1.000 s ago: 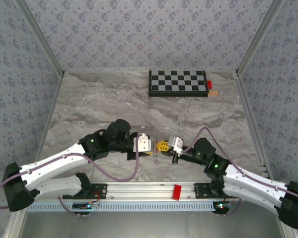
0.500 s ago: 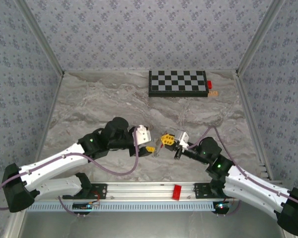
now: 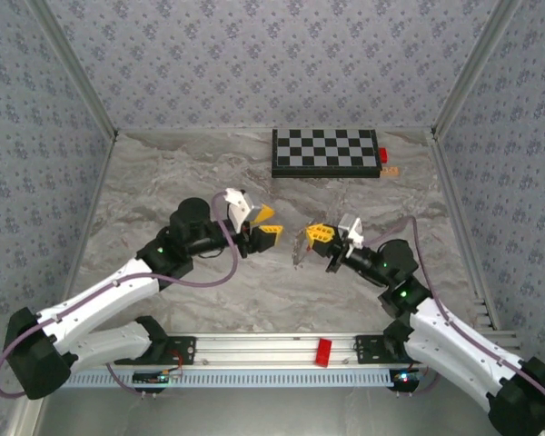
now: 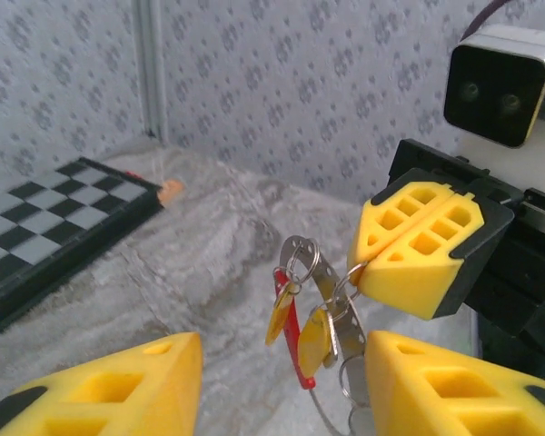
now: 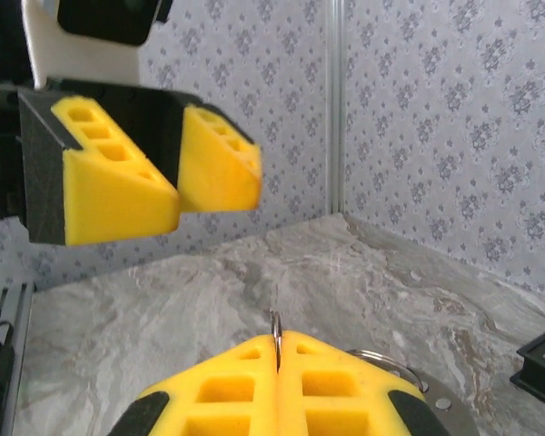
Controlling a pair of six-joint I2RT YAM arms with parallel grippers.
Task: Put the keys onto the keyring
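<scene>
My right gripper (image 3: 320,233) is shut on a small wire loop of the keyring (image 3: 301,249) and holds it above the marble table (image 3: 163,182). In the left wrist view the keyring (image 4: 322,271) hangs from the right gripper (image 4: 368,265) as a curved grey band with a red arc. Two brass keys (image 4: 278,317) dangle from small rings on it. My left gripper (image 4: 282,392) stands open just short of the keyring, nothing between its pads. From above, the left gripper (image 3: 266,223) faces the right one across a small gap. The right wrist view shows its fingers (image 5: 227,381) pinching a thin ring.
A black-and-white checkerboard (image 3: 325,153) lies at the back of the table, with a small red block (image 3: 382,155) at its right end. Patterned walls close in the left, right and back sides. A red tag (image 3: 324,351) sits on the front rail.
Both grippers have risen and moved away from the near edge. The left gripper has opened. The right gripper has carried the keyring up and toward the back.
</scene>
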